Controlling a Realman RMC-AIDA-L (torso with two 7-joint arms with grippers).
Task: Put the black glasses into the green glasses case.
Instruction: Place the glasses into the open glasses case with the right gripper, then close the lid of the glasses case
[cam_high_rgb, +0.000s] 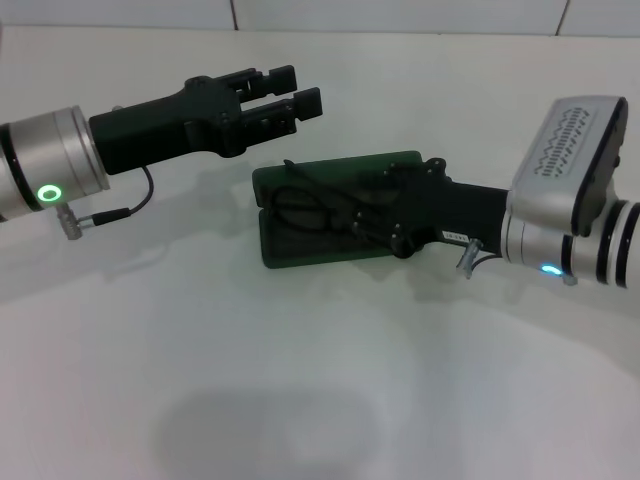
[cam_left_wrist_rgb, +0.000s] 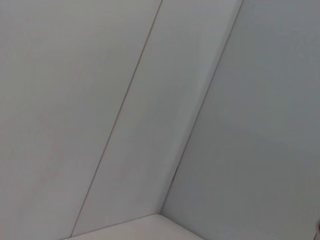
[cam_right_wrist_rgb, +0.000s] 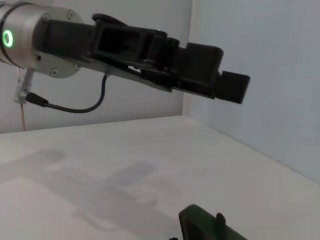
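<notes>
While seemingly holding glasses, right gripper (cam_high_rgb: 375, 215) overhangs case.

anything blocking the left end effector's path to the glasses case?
Nothing visible. The left end effector, fingers apart, hovers above and behind the green glasses case with only bare table between. The black glasses are still held over the open case, where the right end effector is low.
</notes>
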